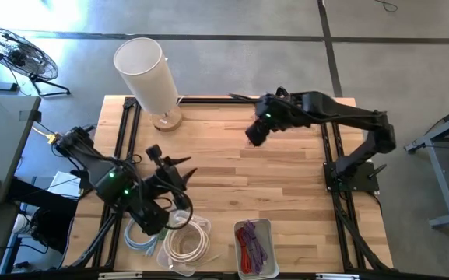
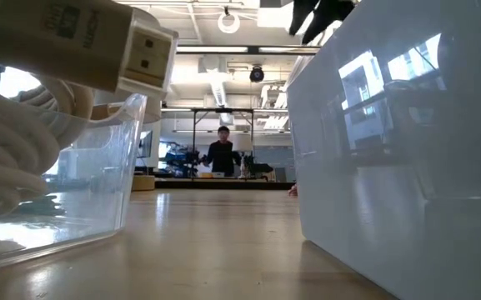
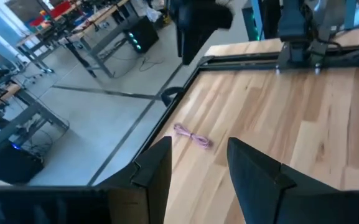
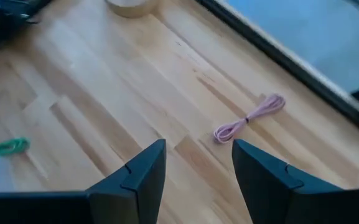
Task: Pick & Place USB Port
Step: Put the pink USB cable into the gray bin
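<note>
1. Pink cable [image 4: 249, 118], coiled and tied in a small bundle, lies on the bare wood table [image 1: 286, 187] near its far edge; you see the bundle in both wrist views, apart from everything else.
2. Your right gripper [image 4: 198, 165] hangs above the table with its fingers parted and nothing between them; the pink cable sits just beyond the fingertips.
3. Your left gripper [image 3: 198, 165] is over the near left part of the table, fingers likewise spread and empty.
4. Near edge, high view: a clear bin [image 1: 185, 247] holds white coiled cables, beside it a tray [image 1: 264, 225] of red and purple cables.
5. White cylinder [image 1: 148, 71] stands on a round wooden base at the far left of the table.
6. Low view: a white HDMI plug [image 2: 140, 54] rests over the clear bin's rim; a person [image 2: 222, 154] stands far back in the room.
</note>
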Motion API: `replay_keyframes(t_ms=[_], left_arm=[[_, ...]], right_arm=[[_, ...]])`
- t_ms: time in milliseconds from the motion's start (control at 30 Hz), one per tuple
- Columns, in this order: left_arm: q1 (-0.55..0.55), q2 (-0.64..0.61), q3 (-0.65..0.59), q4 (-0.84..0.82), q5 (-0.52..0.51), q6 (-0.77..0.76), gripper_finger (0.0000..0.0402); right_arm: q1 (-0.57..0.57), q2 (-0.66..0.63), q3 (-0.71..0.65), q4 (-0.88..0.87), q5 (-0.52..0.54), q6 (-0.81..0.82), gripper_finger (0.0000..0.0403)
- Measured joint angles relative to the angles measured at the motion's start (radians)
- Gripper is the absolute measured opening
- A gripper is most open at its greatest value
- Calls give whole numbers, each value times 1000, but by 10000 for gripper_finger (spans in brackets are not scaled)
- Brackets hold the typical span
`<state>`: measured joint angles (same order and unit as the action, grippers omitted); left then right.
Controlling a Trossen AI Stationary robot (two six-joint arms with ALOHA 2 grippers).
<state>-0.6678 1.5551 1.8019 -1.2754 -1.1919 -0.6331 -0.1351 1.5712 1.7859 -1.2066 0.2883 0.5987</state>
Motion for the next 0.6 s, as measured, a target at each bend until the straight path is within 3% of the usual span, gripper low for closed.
replay_keyframes(t_ms=[300,600], left_arm=[[0,-105,0,-134,60,-4,151],[0,-161,0,-173,63,0,151]], right_arm=[[-155,190,0,85,-109,84,176],[-303,380,0,19,-168,110,176]])
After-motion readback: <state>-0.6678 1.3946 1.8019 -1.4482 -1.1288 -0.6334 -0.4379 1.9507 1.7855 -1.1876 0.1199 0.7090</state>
